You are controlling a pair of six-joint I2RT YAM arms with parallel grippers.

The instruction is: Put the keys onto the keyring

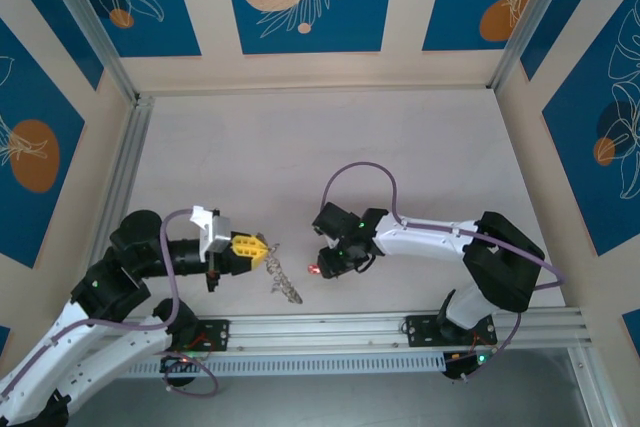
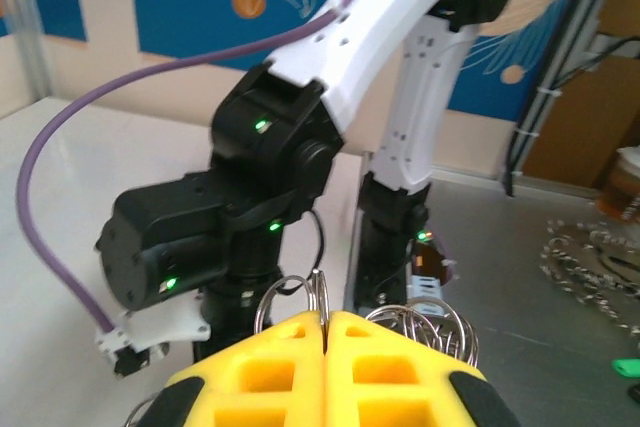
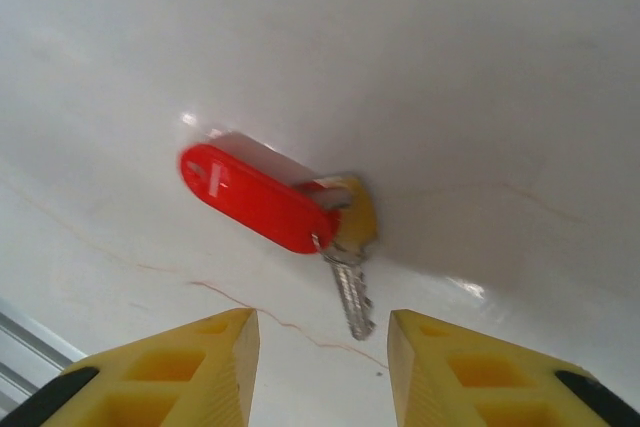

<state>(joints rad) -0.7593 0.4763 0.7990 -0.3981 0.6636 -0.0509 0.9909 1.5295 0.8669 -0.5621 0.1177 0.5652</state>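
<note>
My left gripper (image 1: 252,247) is shut on the keyring (image 1: 282,280), whose silvery bunch dangles toward the table's near edge. In the left wrist view the yellow fingertips (image 2: 300,332) meet on a thin ring of the keyring (image 2: 319,292), and more loops show behind the right finger. The key (image 3: 350,287), with a red plastic tag (image 3: 255,197) and a short silver blade, lies flat on the table. My right gripper (image 3: 320,332) hovers over it, open, with the blade tip pointing into the gap between the fingers. From above, the key (image 1: 313,270) sits just left of the right gripper (image 1: 326,263).
The white table (image 1: 300,157) stretches away behind both grippers, walled by blue and cream panels. An aluminium rail (image 1: 400,327) runs along the near edge by the arm bases. The right arm (image 2: 270,147) stands close in front of the left gripper.
</note>
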